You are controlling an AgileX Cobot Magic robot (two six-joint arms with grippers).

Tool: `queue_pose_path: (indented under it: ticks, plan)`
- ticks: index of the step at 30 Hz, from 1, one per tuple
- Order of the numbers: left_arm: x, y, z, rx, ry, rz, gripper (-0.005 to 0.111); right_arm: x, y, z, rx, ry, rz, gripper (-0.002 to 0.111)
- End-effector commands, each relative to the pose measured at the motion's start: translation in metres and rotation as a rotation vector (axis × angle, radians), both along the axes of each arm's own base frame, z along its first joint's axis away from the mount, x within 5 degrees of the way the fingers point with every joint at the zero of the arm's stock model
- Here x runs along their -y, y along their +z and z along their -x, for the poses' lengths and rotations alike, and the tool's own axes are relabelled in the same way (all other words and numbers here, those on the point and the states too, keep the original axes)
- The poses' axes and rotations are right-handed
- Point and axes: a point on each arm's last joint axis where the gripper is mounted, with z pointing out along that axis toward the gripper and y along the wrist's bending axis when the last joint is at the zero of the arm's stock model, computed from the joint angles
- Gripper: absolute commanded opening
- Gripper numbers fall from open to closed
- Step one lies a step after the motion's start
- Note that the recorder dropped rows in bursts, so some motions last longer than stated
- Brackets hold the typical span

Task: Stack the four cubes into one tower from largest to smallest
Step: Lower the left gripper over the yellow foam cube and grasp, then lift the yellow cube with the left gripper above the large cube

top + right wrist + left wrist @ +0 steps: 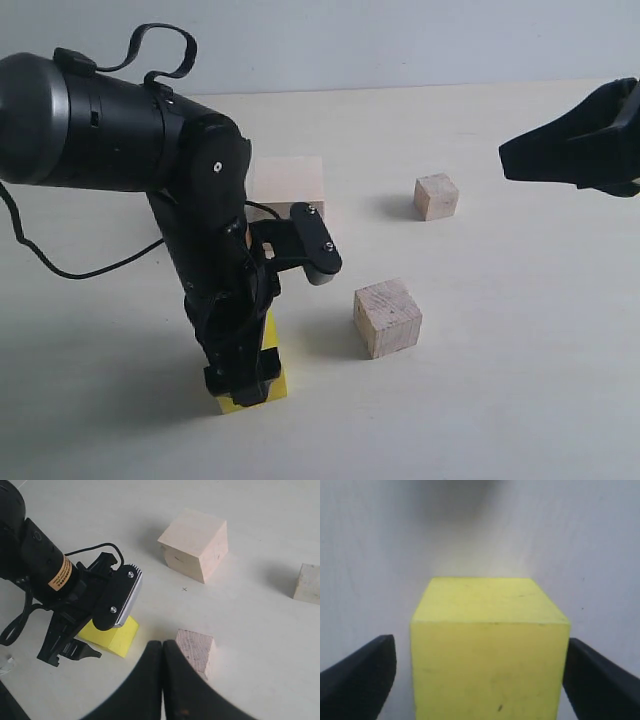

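Note:
The yellow cube (232, 404) rests on the table with my left gripper (243, 378) lowered over it. In the left wrist view the yellow cube (487, 630) sits between the fingers (360, 680). One finger touches its side and a gap shows at the other, so the gripper is open. The largest pale pinkish cube (290, 185) stands behind the left arm. To the right lies the medium grainy cube (387, 317), and further back the smallest cube (437, 196). My right gripper (575, 145) hovers shut and empty at the right, high above the table.
The bulky left arm (120, 130) and its cable (90, 268) hang over the left half of the table. The table's far edge meets a pale wall (400, 40). All four cubes stand apart from one another.

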Motion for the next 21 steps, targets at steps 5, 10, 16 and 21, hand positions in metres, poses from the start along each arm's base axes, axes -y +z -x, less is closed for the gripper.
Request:
queue_pose_path:
  ticks: [5, 10, 16, 21]
  plan:
    - [0.000, 0.000, 0.001, 0.006, -0.007, -0.002, 0.064, 0.000, -0.002, 0.001, 0.001, 0.006, 0.005, 0.000]
    - [-0.005, 0.000, 0.005, -0.040, -0.022, -0.056, 0.003, 0.000, -0.002, 0.001, 0.001, 0.006, 0.005, 0.000]
    - [-0.013, 0.026, 0.009, -0.080, -0.068, -0.148, 0.000, 0.000, -0.002, 0.001, 0.001, 0.006, 0.005, 0.000]
    - [-0.007, 0.090, -0.002, 0.064, -0.082, -0.066, 0.000, 0.000, -0.002, 0.001, 0.001, 0.006, 0.005, 0.000]
